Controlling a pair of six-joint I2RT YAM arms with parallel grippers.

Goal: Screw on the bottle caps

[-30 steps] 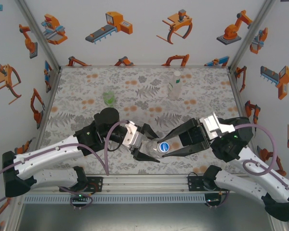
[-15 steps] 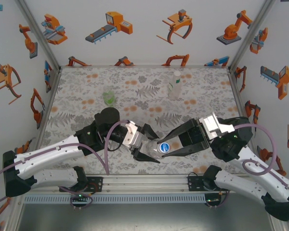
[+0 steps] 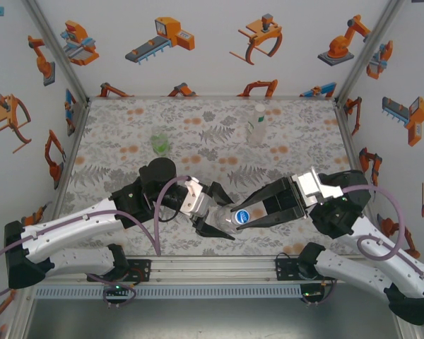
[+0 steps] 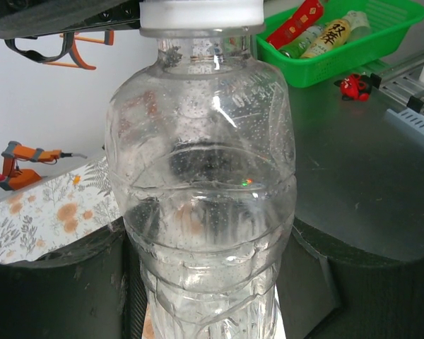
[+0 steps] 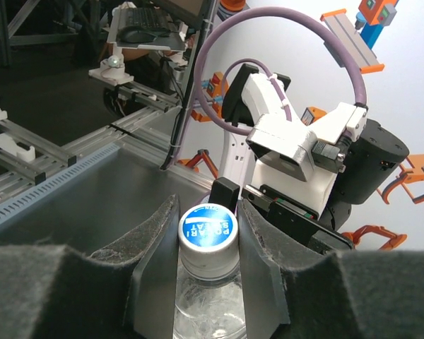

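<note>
My left claw (image 3: 216,215) clamps the clear bottle (image 4: 205,212) while my right claw (image 5: 207,213) pinches its cap (image 5: 208,230); a tilted cap could cross-thread, or the bottle could slip and spin.

1. The cap (image 5: 209,227) on the clear bottle (image 5: 205,311), low centre of the right wrist view, has a round blue top with white letters reading "POCARI SWEAT", seen upside down. A smaller line of print on it is too fine to read.
2. In the top view, just below centre, the same cap (image 3: 242,216) is a blue disc with a white band. Its letters are too small to read.
3. At the upper right of the left wrist view, a drink bottle (image 4: 332,32) in a green basket (image 4: 353,60) bears a yellow label with a large dark Chinese character, apparently "茶". The smaller print is illegible.
4. A red packet (image 4: 297,22) beside it carries gold marks that cannot be read.
</note>
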